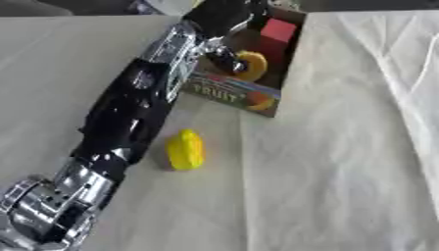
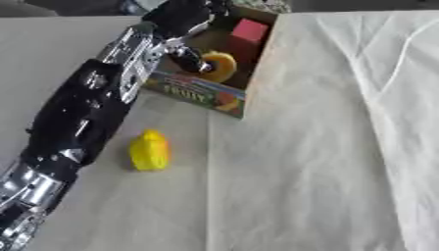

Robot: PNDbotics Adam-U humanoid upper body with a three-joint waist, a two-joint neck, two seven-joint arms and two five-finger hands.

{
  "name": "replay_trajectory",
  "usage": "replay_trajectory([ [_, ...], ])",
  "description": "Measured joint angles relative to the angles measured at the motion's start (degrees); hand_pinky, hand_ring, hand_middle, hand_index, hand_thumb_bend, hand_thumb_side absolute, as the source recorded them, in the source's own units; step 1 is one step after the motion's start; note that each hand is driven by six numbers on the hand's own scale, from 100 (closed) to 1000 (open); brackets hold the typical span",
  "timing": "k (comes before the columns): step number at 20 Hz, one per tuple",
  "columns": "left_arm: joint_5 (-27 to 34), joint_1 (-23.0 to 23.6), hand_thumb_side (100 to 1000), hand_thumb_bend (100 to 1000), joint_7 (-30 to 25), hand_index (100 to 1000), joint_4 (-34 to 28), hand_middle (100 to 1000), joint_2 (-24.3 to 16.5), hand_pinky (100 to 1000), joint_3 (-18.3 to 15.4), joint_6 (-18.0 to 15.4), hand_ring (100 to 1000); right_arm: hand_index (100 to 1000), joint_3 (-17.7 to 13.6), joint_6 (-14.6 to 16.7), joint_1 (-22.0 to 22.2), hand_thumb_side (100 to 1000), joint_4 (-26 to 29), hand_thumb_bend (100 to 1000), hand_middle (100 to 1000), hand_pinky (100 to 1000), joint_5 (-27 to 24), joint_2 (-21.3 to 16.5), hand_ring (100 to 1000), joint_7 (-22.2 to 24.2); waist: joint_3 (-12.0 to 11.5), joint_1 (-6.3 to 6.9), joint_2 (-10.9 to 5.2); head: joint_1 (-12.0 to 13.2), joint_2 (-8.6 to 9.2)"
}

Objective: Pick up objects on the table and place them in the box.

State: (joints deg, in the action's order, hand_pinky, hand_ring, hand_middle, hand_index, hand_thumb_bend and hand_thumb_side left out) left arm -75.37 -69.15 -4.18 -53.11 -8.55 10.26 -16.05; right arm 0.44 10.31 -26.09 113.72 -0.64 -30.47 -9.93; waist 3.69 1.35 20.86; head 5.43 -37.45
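- Left hand [image 1: 225,55]: extended over the open top of the box, black fingers curled around a round orange-yellow object [image 1: 251,65] and gripping it; the object sits within the box opening, whether it touches the box floor cannot be told.
- Left arm [image 1: 129,117]: black shell with silver joints, entering from the lower left corner and running diagonally up to the box; it crosses the near left part of the box and hides that part.
- Box [image 2: 199,95]: cardboard, open at the top, standing at the far middle of the table; its near outer wall bears a colourful label reading "FRUIT" with a printed fruit picture.
- Red block [image 2: 248,33]: inside the box, toward its far right side, just beside the gripped object.
- Yellow object [image 1: 186,150]: roundish, lying on the table in front of the box, just to the right of the left arm and apart from the box.
- Table [image 1: 343,162]: covered by a pale cloth with creases on its right side.
- Right hand: visible in neither view.
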Motion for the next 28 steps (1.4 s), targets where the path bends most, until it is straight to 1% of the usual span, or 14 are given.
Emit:
replay_trajectory([
  [1,-0.11,0.16,255,616,0.07,942,0.00,876,-0.01,885,-0.06,0.45,912,774,-0.02,-0.04,0.13,602,0.00,100,740,893,0.00,0.00,769,0.03,-0.13,0.00,0.00,-0.09,0.01],
  [3,-0.27,0.52,315,670,0.36,939,-0.01,870,-0.08,901,-0.25,1.27,922,774,-0.02,-0.07,0.26,602,0.00,100,739,893,0.00,0.00,768,0.06,-0.25,-0.02,0.00,-0.28,0.05],
  [4,-0.27,0.64,294,657,0.84,934,-0.16,864,-0.08,896,-0.29,1.71,916,774,-0.02,-0.10,0.39,602,0.00,100,739,893,0.00,0.00,768,0.09,-0.30,-0.02,0.00,-0.35,0.09],
  [6,0.22,0.71,258,587,2.70,919,-0.99,843,-0.15,878,-0.59,2.60,900,773,-0.02,-0.25,0.45,602,0.00,100,739,893,0.00,0.00,768,0.22,-0.64,-0.02,0.00,-0.57,0.16],
  [7,0.94,0.79,231,546,3.72,907,-1.50,831,-0.48,863,-0.74,2.93,888,774,-0.02,-0.31,0.51,602,0.00,100,739,894,0.00,0.00,768,0.28,-0.77,-0.02,0.00,-0.67,0.16],
  [9,3.05,0.80,203,504,5.08,901,-2.89,826,-1.27,850,-1.08,3.40,877,774,-0.01,-0.43,0.98,601,0.00,100,739,893,0.00,-0.01,768,0.32,-1.26,0.02,-0.01,-1.12,0.15],
  [10,4.48,0.80,175,487,5.37,897,-3.89,824,-1.84,846,-1.26,3.58,873,774,-0.01,-0.49,1.13,601,0.00,100,739,893,0.00,-0.02,768,0.31,-1.52,0.09,-0.05,-1.44,0.13],
  [12,7.99,0.81,173,485,5.27,894,-7.06,822,-3.33,837,-1.55,3.98,866,774,-0.02,-0.58,1.56,601,0.00,100,739,893,0.00,-0.05,768,0.27,-2.08,0.23,-0.33,-2.13,-0.17],
  [14,11.90,1.04,164,496,4.20,892,-11.13,820,-5.05,836,-1.60,4.50,865,774,-0.05,-0.68,2.13,601,0.00,100,739,893,0.01,-0.10,768,0.17,-2.66,0.37,-0.87,-2.91,-0.45],
  [17,17.77,2.88,162,461,1.51,890,-17.76,817,-8.05,834,-0.33,4.96,857,774,-0.17,-0.85,3.30,601,0.00,100,739,893,0.10,-0.60,767,-0.11,-4.18,0.69,-1.84,-4.23,-1.45],
  [19,22.49,5.02,166,439,-0.60,888,-22.37,815,-10.24,832,1.23,5.15,853,774,-0.43,-0.92,4.17,602,0.00,100,739,893,0.27,-0.98,768,-0.32,-5.28,0.98,-2.41,-5.26,-2.11],
  [21,27.48,7.40,194,383,-2.67,888,-27.02,815,-12.43,828,2.87,5.49,848,774,-0.54,-1.09,4.85,602,0.00,100,739,893,0.46,-1.23,768,-0.56,-6.23,1.15,-2.89,-6.21,-2.55],
  [23,32.97,10.06,200,375,-4.87,887,-31.77,814,-14.72,828,4.57,6.14,847,774,-0.75,-1.25,5.40,602,0.00,100,739,893,0.62,-1.59,768,-0.76,-6.96,1.25,-3.20,-7.08,-2.92],
  [28,44.48,17.28,286,309,-9.39,887,-42.98,813,-21.26,822,8.26,9.31,840,774,-1.02,-1.34,6.27,602,0.00,100,739,894,1.12,-2.17,768,-1.24,-8.43,1.73,-3.56,-8.66,-3.85],
])
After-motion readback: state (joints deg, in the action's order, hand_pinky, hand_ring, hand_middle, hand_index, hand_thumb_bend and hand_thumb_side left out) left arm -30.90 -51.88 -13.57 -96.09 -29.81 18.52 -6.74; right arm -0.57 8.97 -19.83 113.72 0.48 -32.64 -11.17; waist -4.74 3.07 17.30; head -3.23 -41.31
